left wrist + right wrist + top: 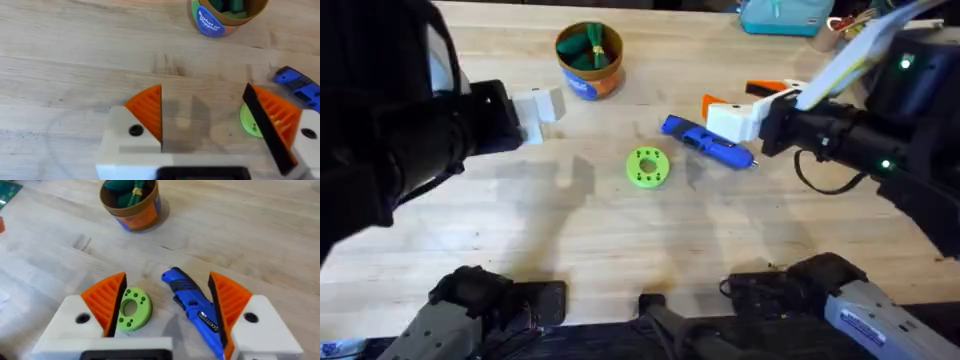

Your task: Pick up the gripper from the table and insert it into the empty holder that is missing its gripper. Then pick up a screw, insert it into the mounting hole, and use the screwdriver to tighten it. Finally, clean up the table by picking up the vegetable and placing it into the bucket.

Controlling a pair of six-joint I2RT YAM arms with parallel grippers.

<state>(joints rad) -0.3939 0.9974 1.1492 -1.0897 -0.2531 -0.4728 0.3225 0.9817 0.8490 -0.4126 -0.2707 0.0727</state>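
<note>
1. Nearest the arms' bases, the pale wooden table (620, 250) lies bare.
2. Farther out at the middle sits the bright green holed plastic disc (647, 167).
3. Just beyond and to its right lies the blue pen-shaped screwdriver (710, 142), flat on the wood, dark tip toward the right.
4. The right gripper (167, 305), white with orange ribbed pads, hangs spread wide above the screwdriver and disc, gripping nothing.
5. The left gripper (207, 117) hovers over bare wood to the left, fingers wide apart and empty.
6. Farthest off stands the round yellow-orange bucket (589, 60) with a blue label; the slender dark green toy vegetable (590, 48) lies inside it.
</note>
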